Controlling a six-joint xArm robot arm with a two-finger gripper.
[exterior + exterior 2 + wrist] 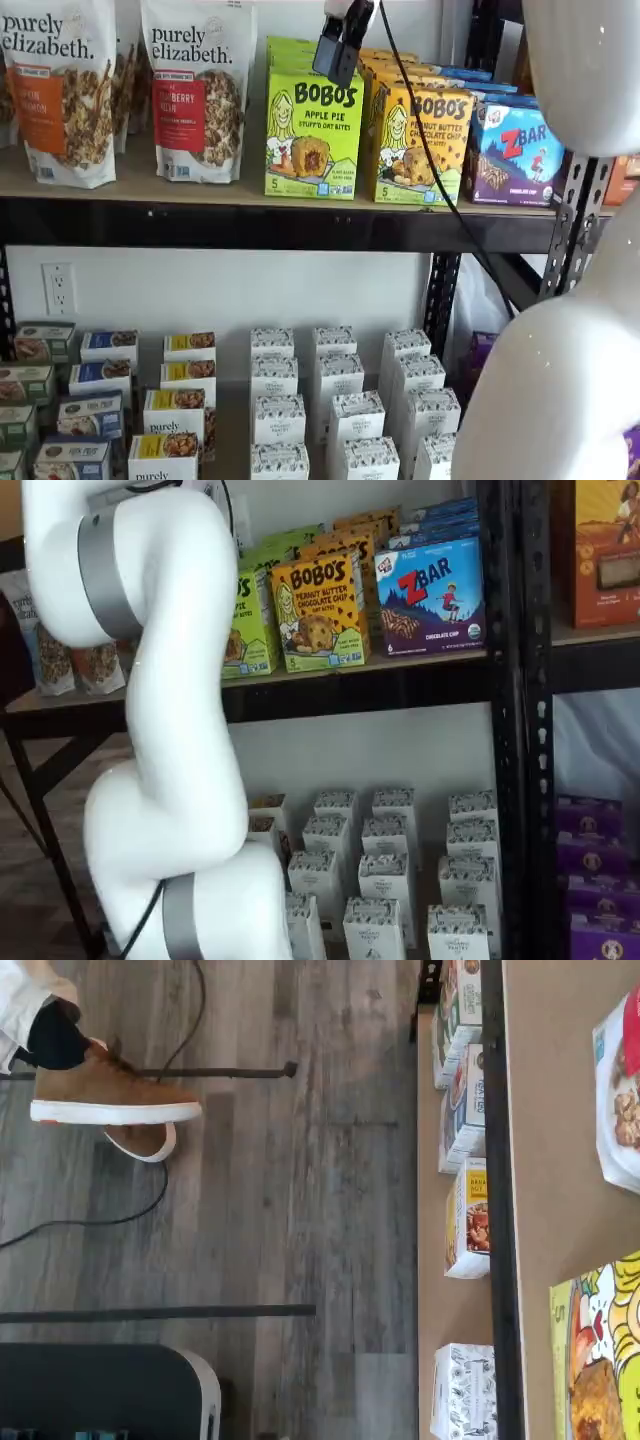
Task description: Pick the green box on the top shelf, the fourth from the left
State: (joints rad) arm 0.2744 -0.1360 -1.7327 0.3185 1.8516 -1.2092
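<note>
Nothing of the pick is done yet, as I judge it: the green box (pixel 313 135) stands upright on the top shelf (pixel 280 222), at the front of its row, with the granola bags (pixel 198 88) on one side and the yellow-orange Bobo's box (pixel 422 145) just beside it on the other. My gripper (pixel 340 48) hangs from above in front of the green box's upper edge, not touching it as far as I can see; the black fingers show side-on, so I cannot tell whether they are apart or together. In the wrist view the box's yellow-green face (pixel 598 1350) lies on the tan board. Still ahead: closing in, gripping the box and drawing it off the shelf.
</note>
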